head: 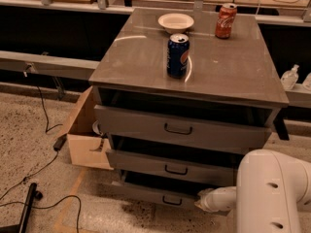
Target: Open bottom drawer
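Observation:
The grey cabinet (194, 62) has three drawers, each standing a little way out. The bottom drawer (146, 192) is the lowest and slimmest, with a small dark loop handle (172, 201) at its centre. It is pulled out a short way, with a dark gap above its front. My gripper (200, 203) is low at the right end of the bottom drawer's front, right of the handle. The white arm (272, 193) hides part of it.
On the cabinet top stand a blue can (178, 55), a red can (225, 21) and a white bowl (176, 22). An open cardboard box (85, 140) sits on the floor to the cabinet's left. Black cables (29, 178) lie on the speckled floor. A bench runs behind.

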`<action>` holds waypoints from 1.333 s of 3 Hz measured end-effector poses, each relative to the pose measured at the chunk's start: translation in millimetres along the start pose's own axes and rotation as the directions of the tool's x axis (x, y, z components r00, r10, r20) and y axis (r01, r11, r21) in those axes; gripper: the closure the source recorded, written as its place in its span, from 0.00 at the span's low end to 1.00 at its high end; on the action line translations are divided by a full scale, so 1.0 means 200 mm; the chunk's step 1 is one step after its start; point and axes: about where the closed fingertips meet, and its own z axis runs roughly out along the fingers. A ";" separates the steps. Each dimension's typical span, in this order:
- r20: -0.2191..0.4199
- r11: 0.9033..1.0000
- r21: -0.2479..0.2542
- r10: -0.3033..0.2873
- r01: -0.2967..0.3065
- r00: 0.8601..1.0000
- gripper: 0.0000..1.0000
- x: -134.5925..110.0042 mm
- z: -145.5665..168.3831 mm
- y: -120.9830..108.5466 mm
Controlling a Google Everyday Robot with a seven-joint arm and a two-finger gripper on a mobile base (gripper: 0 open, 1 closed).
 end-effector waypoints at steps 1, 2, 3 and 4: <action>0.000 1.000 0.000 0.000 0.000 1.000 1.00 0.00 0.00 0.00; -0.029 0.999 -0.049 0.022 -0.024 0.999 0.82 0.05 -0.06 0.11; -0.032 0.998 -0.053 0.024 -0.026 0.999 0.51 0.06 -0.06 0.12; -0.086 0.989 -0.131 0.060 -0.071 0.994 0.27 0.12 -0.22 0.32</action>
